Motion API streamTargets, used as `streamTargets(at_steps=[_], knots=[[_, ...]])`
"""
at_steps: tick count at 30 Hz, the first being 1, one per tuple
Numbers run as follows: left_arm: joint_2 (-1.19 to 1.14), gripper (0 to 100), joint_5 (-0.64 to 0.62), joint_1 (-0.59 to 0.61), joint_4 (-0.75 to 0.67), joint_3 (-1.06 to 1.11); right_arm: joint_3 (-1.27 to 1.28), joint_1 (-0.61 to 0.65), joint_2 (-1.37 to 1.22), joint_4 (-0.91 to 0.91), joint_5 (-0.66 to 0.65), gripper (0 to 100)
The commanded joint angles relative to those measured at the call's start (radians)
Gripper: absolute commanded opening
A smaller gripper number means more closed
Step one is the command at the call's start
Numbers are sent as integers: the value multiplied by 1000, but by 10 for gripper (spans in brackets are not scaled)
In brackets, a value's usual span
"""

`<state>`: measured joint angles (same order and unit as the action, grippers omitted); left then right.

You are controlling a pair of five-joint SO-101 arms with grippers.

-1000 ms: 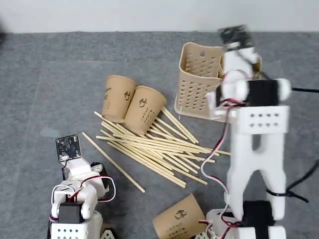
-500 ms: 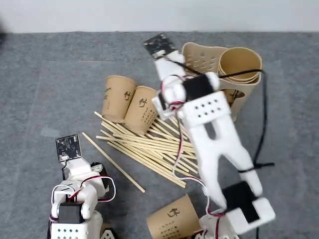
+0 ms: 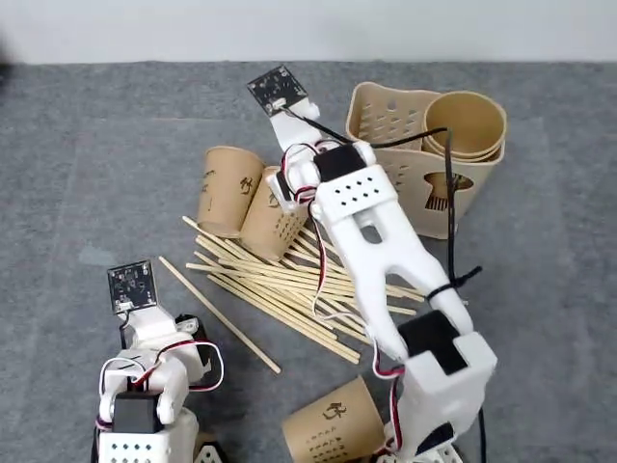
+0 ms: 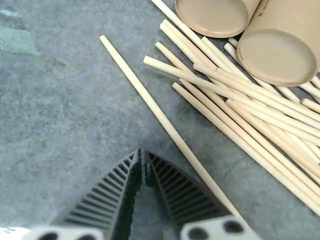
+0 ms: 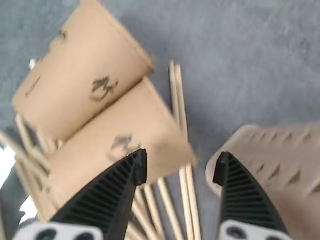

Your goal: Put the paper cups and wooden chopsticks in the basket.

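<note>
Paper cup (image 5: pixel 115 140) is light, crushable; pinch its wall gently. Here right fingers (image 5: pixel 117 192) spread over it, left fingers (image 4: pixel 117 195) pressed together.

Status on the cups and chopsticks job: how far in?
Done: stacked cups sit in the basket. In hand: nothing; the right gripper is open over two cups lying beside the basket, and the left gripper is shut and empty. Left: those two cups, a third cup lying apart from them, and the pile of chopsticks.
</note>
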<state>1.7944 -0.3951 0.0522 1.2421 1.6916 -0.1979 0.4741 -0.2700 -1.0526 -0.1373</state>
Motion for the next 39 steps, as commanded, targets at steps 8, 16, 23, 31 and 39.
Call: streamTargets(at_steps=[8,16,23,31,39], knots=[[-2,14,-6,2,5,-7,-8,-1,-51,283,-12,233],[-2,14,-6,2,5,-7,-8,-47,-179,346,-14,191],[-2,14,-6,2,5,-7,-8,-45,-194,265,-14,36],[-2,14,-6,2,5,-7,-8,16,-96,7,-12,9],[-2,14,-6,2,5,-7,-8,85,50,-292,-3,9]])
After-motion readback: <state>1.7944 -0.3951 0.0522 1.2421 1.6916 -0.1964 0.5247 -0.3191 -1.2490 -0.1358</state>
